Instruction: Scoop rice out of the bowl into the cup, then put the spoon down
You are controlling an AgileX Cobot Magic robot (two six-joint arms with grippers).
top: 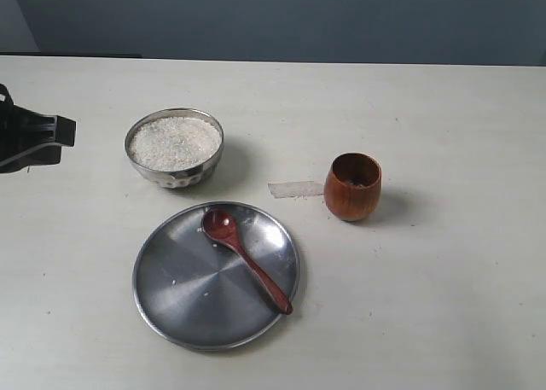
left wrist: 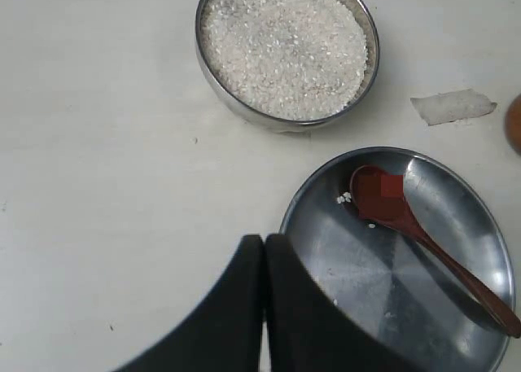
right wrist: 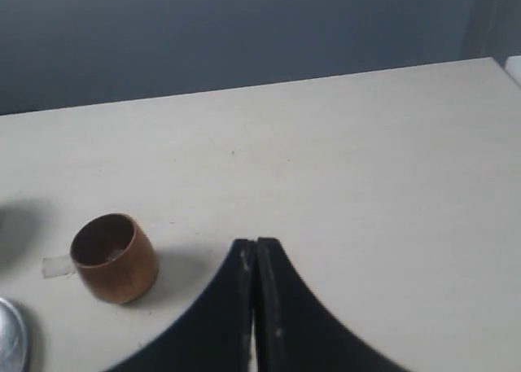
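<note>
The steel bowl [top: 175, 147] [left wrist: 287, 53] stands on the table, full of white rice [top: 174, 142] [left wrist: 285, 45]. In front of it the reddish-brown spoon [top: 243, 255] [left wrist: 423, 234] lies on the flat steel plate [top: 188, 296] [left wrist: 358, 282], with nothing holding it. The wooden cup [top: 352, 186] [right wrist: 114, 258] stands upright to the right of the bowl. My left gripper [left wrist: 264, 240] is shut and empty, raised above the table. At the exterior view's left edge the left arm [top: 34, 138] shows. My right gripper [right wrist: 256, 243] is shut and empty, apart from the cup; the exterior view does not show it.
A strip of clear tape [top: 296, 189] [left wrist: 453, 106] [right wrist: 55, 266] lies on the table between bowl and cup. A few loose rice grains [left wrist: 345, 198] lie on the plate by the spoon's bowl. A dark wall stands behind the table's far edge [top: 281, 61].
</note>
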